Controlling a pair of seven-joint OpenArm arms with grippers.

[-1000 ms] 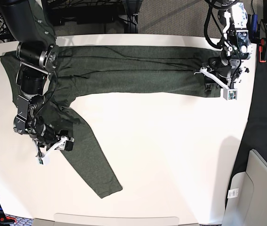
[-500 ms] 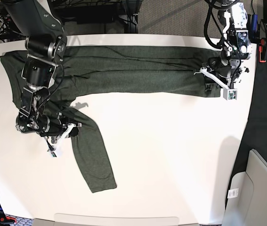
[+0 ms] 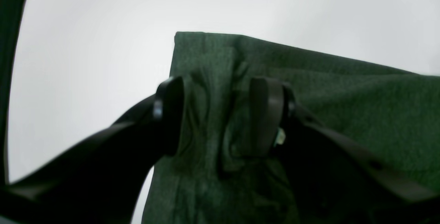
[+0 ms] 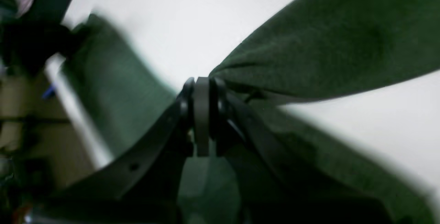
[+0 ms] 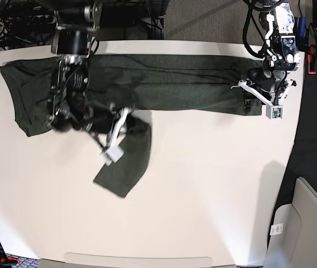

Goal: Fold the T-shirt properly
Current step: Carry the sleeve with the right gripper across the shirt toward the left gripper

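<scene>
Left wrist: left end effector (image 3: 220,115) with jaws parted, above a bunched ridge of the T-shirt (image 3: 343,114) near its squared end on the white worktop (image 3: 103,28). Fingers (image 3: 266,114) hovering above the fabric, so no confirmed hold. Risk: if the other arm tugs the cloth, this end could slide freely and skew the long edge. Lower frame blocked by the dark finger arms; fabric layers under them unreadable.

Right wrist: right end effector (image 4: 202,114) clamped shut on a gathered pinch of T-shirt fabric, cloth fanning up and right from the jaws. Heavy motion blur, left side of frame smeared. Risk: thin knit, small pinch; could slip free mid-swing and drop the sleeve short of the body. Cannot tell how many layers sit in the jaws, so could also be dragging an underlying layer along.

Base: T-shirt (image 5: 169,84) stretched along the far side of the worktop (image 5: 214,195); one sleeve lifted and hanging from the right end effector (image 5: 118,133) just in front of the body, cuff end trailing onto the worktop. Left end effector (image 5: 254,92) above the shirt's far end. Risk: trailing sleeve landing twisted or folded on itself, giving a lumpy fold. Right arm blurred and covering the shoulder area; grip point itself hard to make out here. Shirt's end under the left end effector partly hidden.
</scene>
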